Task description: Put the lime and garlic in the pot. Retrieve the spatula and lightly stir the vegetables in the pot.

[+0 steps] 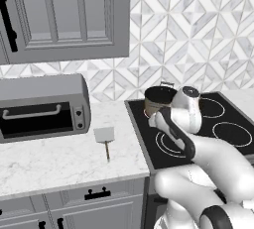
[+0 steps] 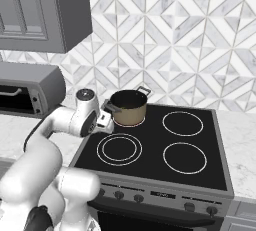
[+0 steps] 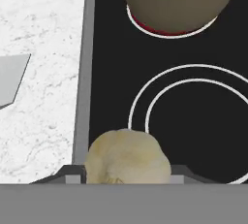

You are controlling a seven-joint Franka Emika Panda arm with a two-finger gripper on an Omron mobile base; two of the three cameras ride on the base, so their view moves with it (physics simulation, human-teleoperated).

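The garlic [image 3: 127,157], a pale beige bulb, sits between my fingertips, with my gripper [image 3: 127,175] shut on it. It hangs over the stove's left edge, above the front left burner [image 3: 193,106]. The tan pot [image 3: 179,5] stands just beyond on the back left burner, its dark handle pointing toward me. From the base views, the pot [image 1: 159,99] [image 2: 129,107] is close behind my hand [image 2: 104,121]. The spatula [image 1: 105,138] lies flat on the marble counter left of the stove, and its pale blade [image 3: 9,80] shows at the left. The lime is out of view.
A grey toaster oven [image 1: 42,109] stands at the back left of the counter [image 1: 59,158]. Grey wall cabinets [image 1: 64,15] hang above it. The black stove [image 2: 165,145] has two more burners to the right of the pot.
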